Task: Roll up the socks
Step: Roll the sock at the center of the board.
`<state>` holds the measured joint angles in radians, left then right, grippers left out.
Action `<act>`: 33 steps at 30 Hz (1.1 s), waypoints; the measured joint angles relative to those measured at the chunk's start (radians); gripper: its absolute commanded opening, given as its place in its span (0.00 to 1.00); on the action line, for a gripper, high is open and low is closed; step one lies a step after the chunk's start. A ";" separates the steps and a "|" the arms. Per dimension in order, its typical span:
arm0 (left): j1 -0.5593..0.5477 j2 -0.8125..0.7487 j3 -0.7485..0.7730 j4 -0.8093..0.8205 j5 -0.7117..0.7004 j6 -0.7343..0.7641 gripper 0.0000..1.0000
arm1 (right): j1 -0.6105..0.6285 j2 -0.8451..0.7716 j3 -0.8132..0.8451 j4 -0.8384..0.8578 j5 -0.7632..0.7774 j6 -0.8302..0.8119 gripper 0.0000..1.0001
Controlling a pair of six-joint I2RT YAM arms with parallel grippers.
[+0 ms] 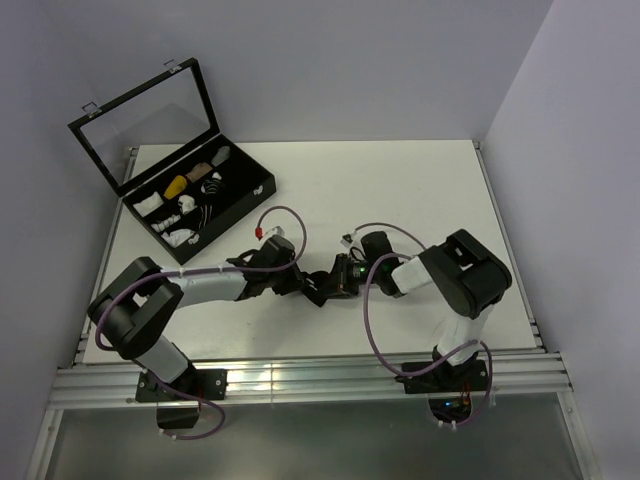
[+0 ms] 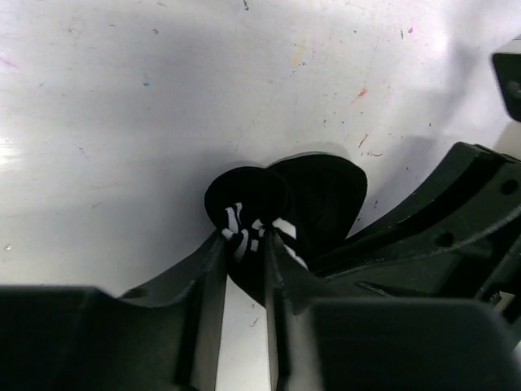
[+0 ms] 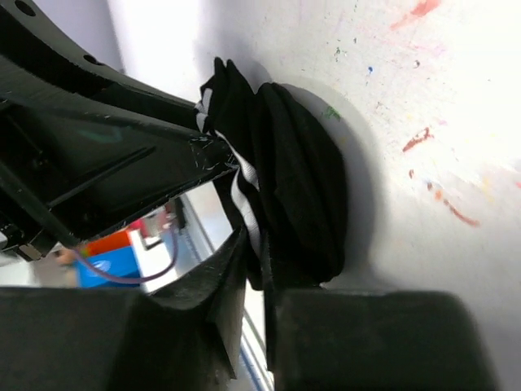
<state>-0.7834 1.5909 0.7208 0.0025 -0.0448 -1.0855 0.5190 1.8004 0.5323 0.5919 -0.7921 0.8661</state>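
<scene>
The black socks with white stripes [image 2: 281,204] are bunched into a small bundle just above the white table. They also show in the right wrist view [image 3: 285,179], and in the top view only as a dark lump [image 1: 328,288] between the two grippers. My left gripper [image 2: 244,244] is shut on the striped cuff part. My right gripper [image 3: 256,252] is shut on the striped edge from the other side. The two grippers meet [image 1: 318,285] at the middle near part of the table, almost touching.
A black case [image 1: 200,205] with an open clear lid stands at the back left; it holds small white, yellow and tan rolled bundles. The white table [image 1: 420,190] ends in a metal rail at the near edge.
</scene>
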 measured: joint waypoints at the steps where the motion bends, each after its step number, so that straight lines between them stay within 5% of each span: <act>1: 0.000 0.002 0.003 0.000 0.003 0.000 0.20 | 0.000 -0.020 0.001 -0.027 0.016 -0.020 0.24; 8: -0.004 0.014 0.029 -0.022 0.003 0.009 0.14 | 0.036 -0.272 0.006 -0.283 0.241 -0.215 0.36; 15: -0.005 0.024 0.066 -0.079 0.001 0.028 0.14 | 0.259 -0.471 0.062 -0.446 0.558 -0.443 0.44; 33: -0.003 0.042 0.100 -0.129 0.005 0.037 0.15 | 0.508 -0.270 0.148 -0.519 0.924 -0.628 0.44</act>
<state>-0.7860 1.6325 0.8207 -0.1268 -0.0402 -1.0485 1.0267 1.5307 0.6800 0.0731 0.1318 0.2379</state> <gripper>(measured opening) 0.199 0.450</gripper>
